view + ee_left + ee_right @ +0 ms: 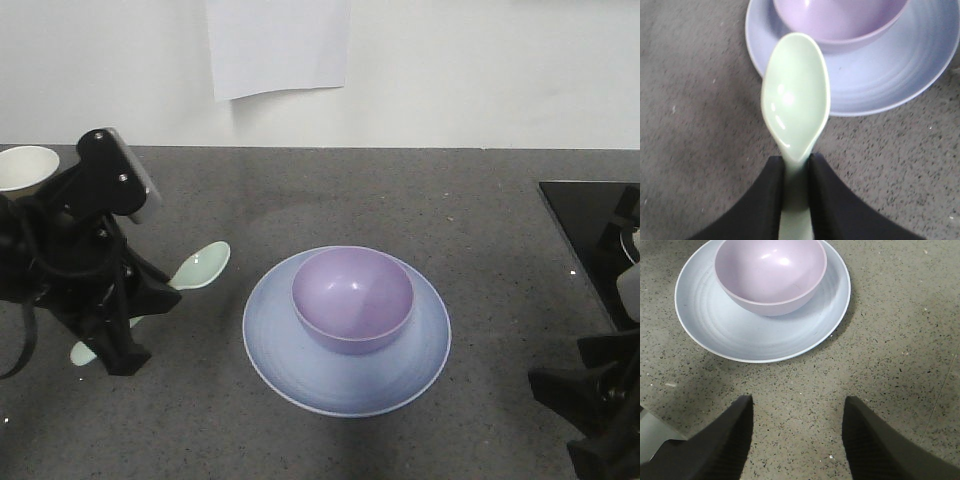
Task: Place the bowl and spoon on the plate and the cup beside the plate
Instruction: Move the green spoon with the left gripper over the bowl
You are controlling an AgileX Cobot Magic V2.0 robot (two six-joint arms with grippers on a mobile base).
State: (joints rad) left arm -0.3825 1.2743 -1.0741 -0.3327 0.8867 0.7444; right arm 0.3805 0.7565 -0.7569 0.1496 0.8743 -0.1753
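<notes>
The lavender bowl [352, 298] sits upright on the pale blue plate [290, 362] at the middle of the grey counter. My left gripper [150, 300] is shut on the handle of the mint-green spoon [200, 266], held just left of the plate with its scoop pointing toward it. In the left wrist view the spoon [796, 95] runs out from between the fingers of the left gripper [796, 170], its tip over the rim of the plate [880, 80] near the bowl [840, 20]. The cup [25, 168] stands at the far left, half hidden by the arm. My right gripper [797, 405] is open above bare counter, short of the plate [740, 335] and bowl [770, 275].
A white sheet of paper [280, 45] hangs on the wall behind the counter. A black panel [585, 215] lies at the right edge, near the right arm [565, 395]. A grey object [650, 435] shows at the lower left of the right wrist view.
</notes>
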